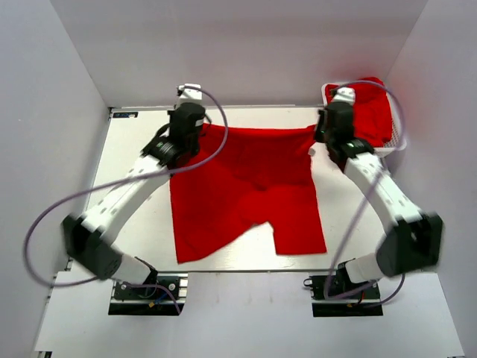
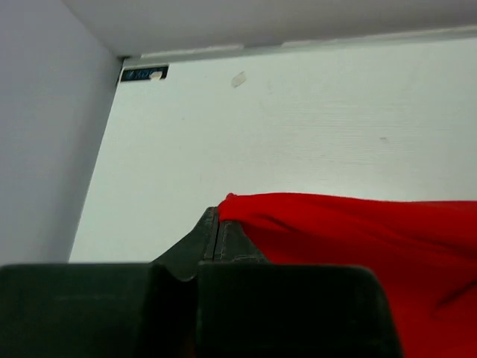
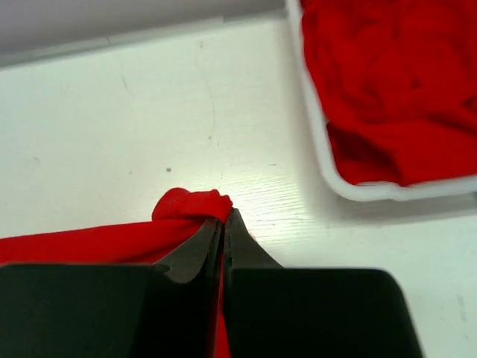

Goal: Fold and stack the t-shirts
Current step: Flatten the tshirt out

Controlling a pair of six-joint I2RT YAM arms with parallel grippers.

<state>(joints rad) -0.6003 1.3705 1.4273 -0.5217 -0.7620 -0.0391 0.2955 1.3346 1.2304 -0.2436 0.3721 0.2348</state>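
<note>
We see the left hand clenched on the far left corner of a red t-shirt, and the right hand clenched on its far right corner. The t-shirt hangs spread above the middle of the white bench, its far edge straight between both hands. A white basket at the bench's far right corner holds crumpled red fabric.

You have a white desk before you. One red t-shirt hangs from both grippers above its middle, its two lower flaps pointing toward the near edge. A white mesh basket sits at the far right corner, and a small dark label marks the far left corner
</note>
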